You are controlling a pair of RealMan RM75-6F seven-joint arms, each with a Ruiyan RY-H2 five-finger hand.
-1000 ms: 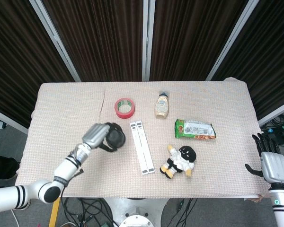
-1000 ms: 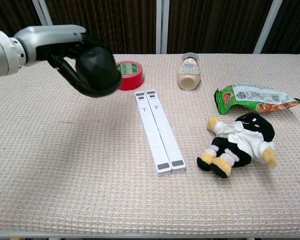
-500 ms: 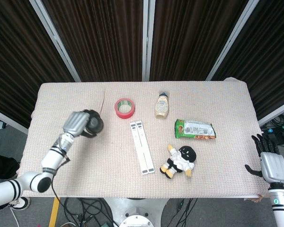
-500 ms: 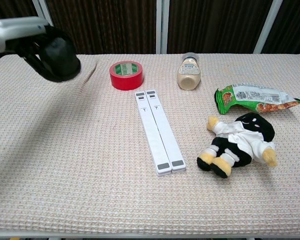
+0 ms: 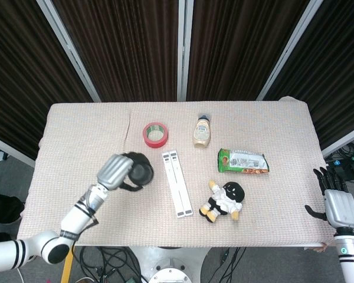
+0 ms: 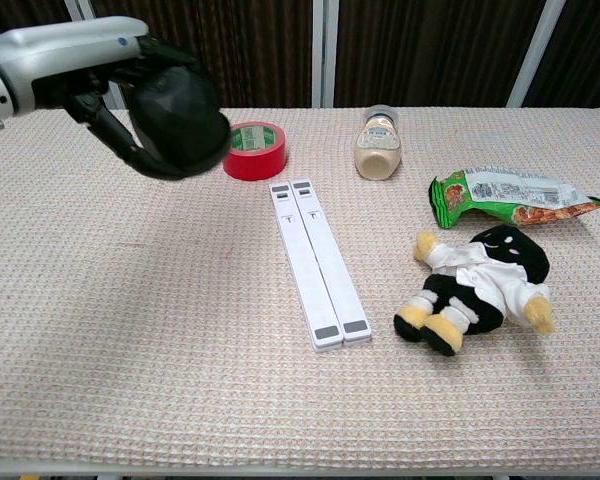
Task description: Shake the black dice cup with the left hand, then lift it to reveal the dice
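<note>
My left hand [image 5: 119, 170] grips the black dice cup [image 5: 140, 171] and holds it in the air above the left half of the table. In the chest view the dice cup [image 6: 179, 124] hangs well above the cloth, wrapped by the left hand [image 6: 120, 95]. No dice show on the table. My right hand [image 5: 338, 203] rests beyond the table's right edge, fingers apart and holding nothing.
A red tape roll [image 5: 155, 134] lies behind the cup. Two white strips [image 5: 177, 183] lie side by side at centre. A sauce bottle [image 5: 202, 131], a green snack bag [image 5: 243, 161] and a black-and-white plush doll [image 5: 224, 201] occupy the right half of the cloth-covered table [image 5: 271, 212].
The left hand swung the cup left and back half a second ago, and has now swung it right again toward the white strips. The right hand stayed still.
</note>
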